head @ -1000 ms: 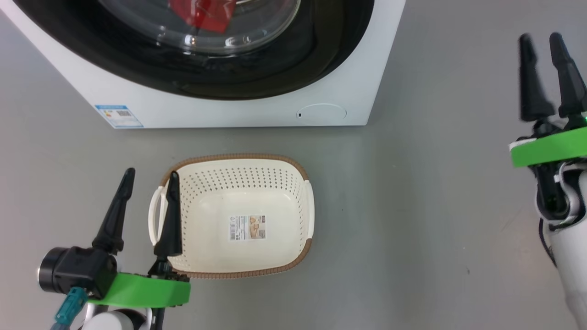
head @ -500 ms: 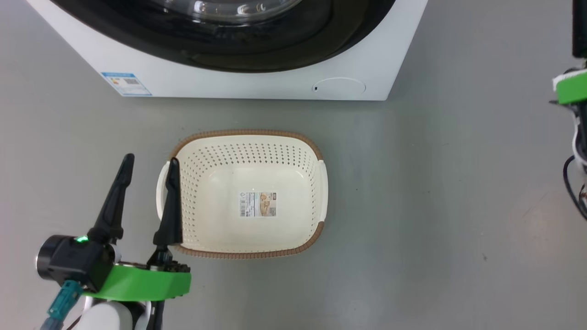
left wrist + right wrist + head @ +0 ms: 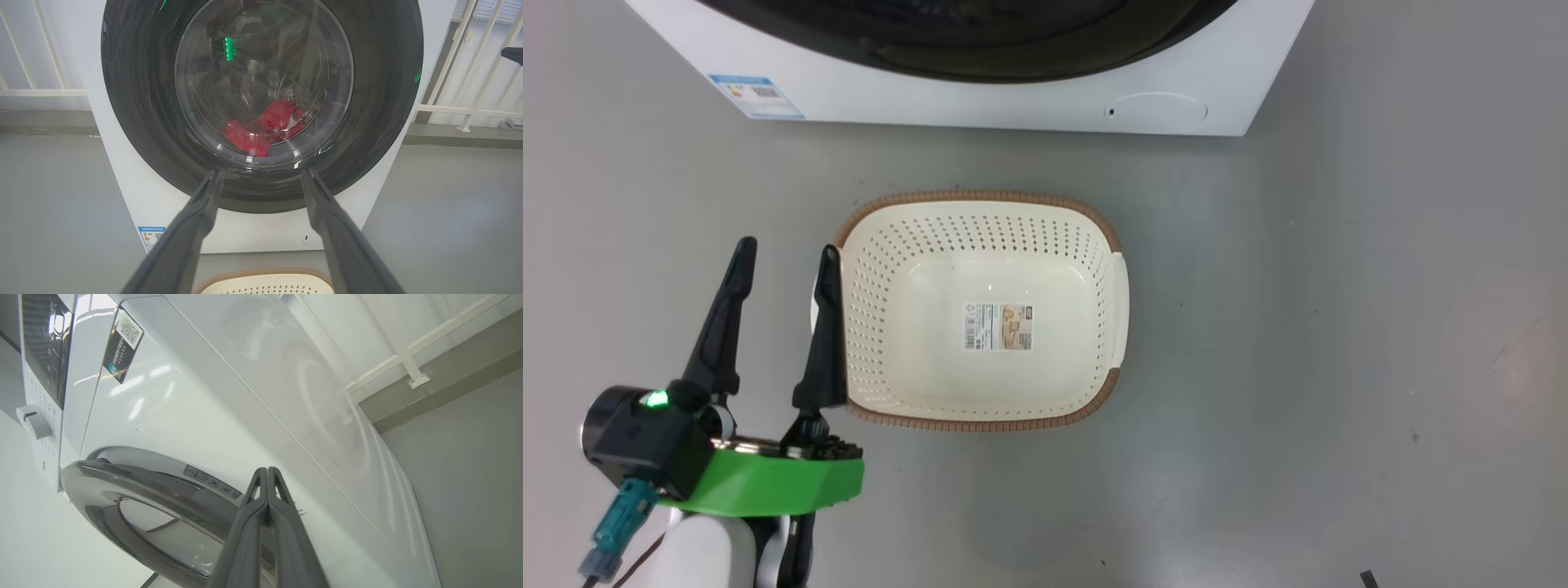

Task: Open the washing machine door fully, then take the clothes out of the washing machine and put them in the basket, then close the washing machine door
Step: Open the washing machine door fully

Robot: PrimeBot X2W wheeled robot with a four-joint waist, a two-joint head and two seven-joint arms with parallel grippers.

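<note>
The white washing machine (image 3: pixel 135 196) faces me with its black-rimmed door (image 3: pixel 135 122) closed. Red clothes (image 3: pixel 265 128) lie behind the door's glass at the bottom of the drum. The cream basket (image 3: pixel 1111 327) stands on the floor in front of the machine, with nothing but a paper label inside. My left gripper (image 3: pixel 787 249) hovers open just left of the basket, its right finger over the basket's left rim, nothing between the fingers. My right gripper (image 3: pixel 267 470) is shut on nothing, raised beside the machine's right side near the door's rim (image 3: pixel 135 486).
Grey floor (image 3: pixel 1339 327) spreads right of the basket and machine. A white railing (image 3: pixel 470 110) runs along the wall behind the machine on both sides. The machine's control knob (image 3: pixel 34 422) sits at its top. A small round hatch (image 3: pixel 1160 108) is low on the front.
The head camera has shifted, so the machine and basket slid up and right in the picture. My right gripper closed its fingers and moved out of the head view. The left gripper stayed open.
</note>
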